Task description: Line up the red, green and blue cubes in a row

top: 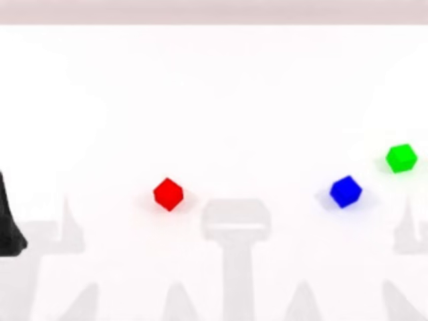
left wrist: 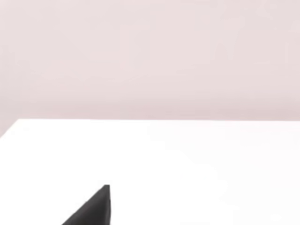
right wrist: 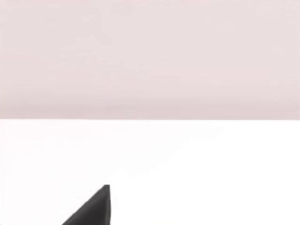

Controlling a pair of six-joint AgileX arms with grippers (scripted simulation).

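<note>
White table — plain, matte, its far edge meeting a pale pinkish backdrop. Three cubes sit directly on it, none touching: red cube left of centre, blue cube well apart to its right, green cube near the blue one — further right and slightly farther back, by the table's right edge.

Left arm parked at table's left edge (only dark sliver visible); right arm out of top view.

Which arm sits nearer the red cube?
Left. The left gripper shows at the table's left edge, left of the red cube. The right arm is out of the top view.
</note>
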